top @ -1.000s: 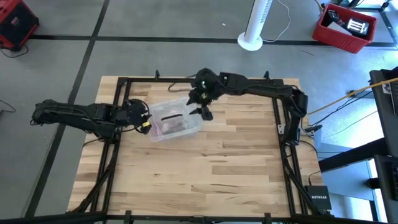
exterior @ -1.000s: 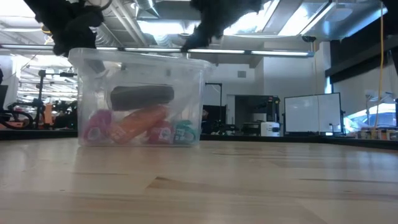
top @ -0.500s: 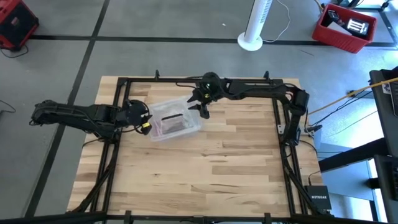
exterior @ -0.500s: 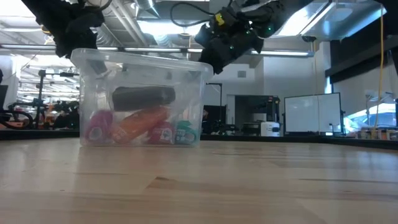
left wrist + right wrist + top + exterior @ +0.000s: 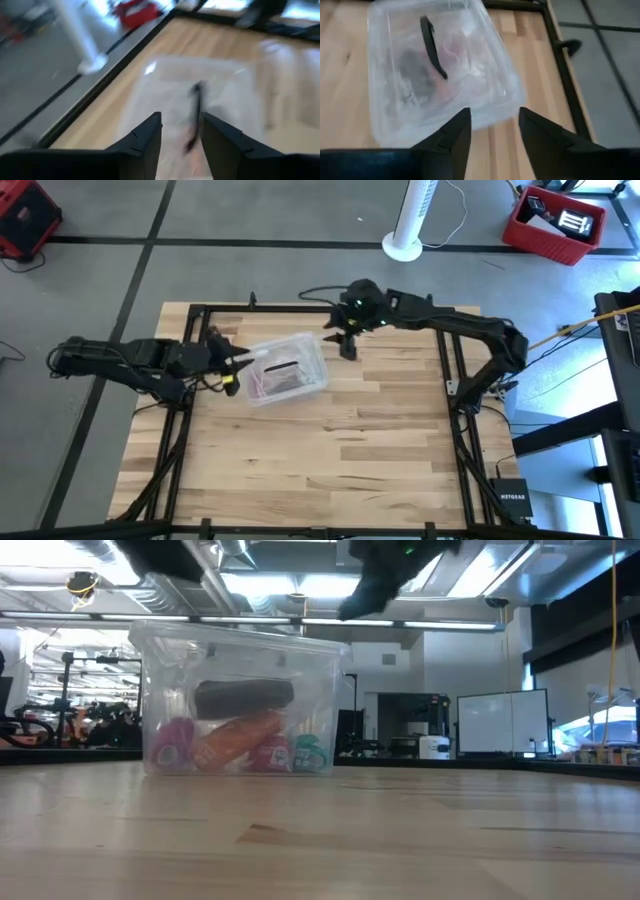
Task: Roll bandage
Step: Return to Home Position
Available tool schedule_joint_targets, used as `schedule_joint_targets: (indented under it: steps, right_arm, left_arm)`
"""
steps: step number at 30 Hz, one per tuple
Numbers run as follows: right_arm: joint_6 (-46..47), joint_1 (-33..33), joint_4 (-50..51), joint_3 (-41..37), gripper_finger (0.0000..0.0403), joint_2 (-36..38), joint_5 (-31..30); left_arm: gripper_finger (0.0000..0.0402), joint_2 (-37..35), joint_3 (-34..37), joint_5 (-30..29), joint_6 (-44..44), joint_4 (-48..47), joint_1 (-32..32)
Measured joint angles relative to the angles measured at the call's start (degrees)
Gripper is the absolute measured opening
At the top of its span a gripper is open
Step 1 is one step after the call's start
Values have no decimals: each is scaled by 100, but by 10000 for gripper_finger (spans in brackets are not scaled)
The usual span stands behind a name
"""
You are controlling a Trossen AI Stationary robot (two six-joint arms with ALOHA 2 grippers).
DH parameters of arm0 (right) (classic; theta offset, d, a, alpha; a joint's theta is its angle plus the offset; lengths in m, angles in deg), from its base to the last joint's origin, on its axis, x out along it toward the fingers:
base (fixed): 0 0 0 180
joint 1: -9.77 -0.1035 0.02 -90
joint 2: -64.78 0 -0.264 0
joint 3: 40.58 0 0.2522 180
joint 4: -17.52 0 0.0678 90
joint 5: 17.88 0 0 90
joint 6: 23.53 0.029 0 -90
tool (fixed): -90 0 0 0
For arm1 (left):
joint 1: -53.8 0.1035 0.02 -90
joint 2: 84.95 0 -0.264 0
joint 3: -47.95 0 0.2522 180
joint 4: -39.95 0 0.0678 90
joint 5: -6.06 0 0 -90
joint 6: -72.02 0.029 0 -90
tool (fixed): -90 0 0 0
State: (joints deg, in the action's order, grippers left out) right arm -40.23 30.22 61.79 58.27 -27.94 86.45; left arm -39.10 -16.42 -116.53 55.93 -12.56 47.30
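No brown-tan bandage strip shows in any view. A clear plastic box (image 5: 287, 370) with a lid and a black handle (image 5: 432, 47) stands on the wooden table, left of centre. It holds a dark roll (image 5: 243, 697) and pink, orange and teal rolls (image 5: 235, 740). My left gripper (image 5: 240, 360) hangs open just above the box's left end, and the box lies beyond its fingers (image 5: 181, 120). My right gripper (image 5: 347, 348) is open above the table, past the box's far right corner (image 5: 495, 115). Nothing sits between either pair of fingers.
Black frame rails (image 5: 300, 308) run along the table's far and side edges. Bare wood (image 5: 330, 450) fills the near half. Off the table, a white fan base (image 5: 405, 245) and a red crate (image 5: 555, 220) stand on the floor.
My right gripper has moved from above the box's right top corner toward the table's far right. My left gripper has risen and tipped at the box's left end. The box has slid a little toward the right and turned slightly.
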Motion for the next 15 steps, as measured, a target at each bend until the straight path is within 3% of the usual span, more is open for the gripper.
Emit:
schedule_joint_targets:
  steps: [5, 12, 15]
  right_arm:
    - [198, -340, 350, -543, 129, 935, -585]
    - [956, -385, -1369, -2815, 12, 2599, -491]
    - [1289, -394, -2083, -3752, 13, 3290, -547]
  left_arm:
    - [75, -53, 394, 156, 640, 974, -619]
    - [4, -528, 1255, 596, 771, 2113, -1046]
    - [8, -910, 1624, 608, 767, 2506, -1162]
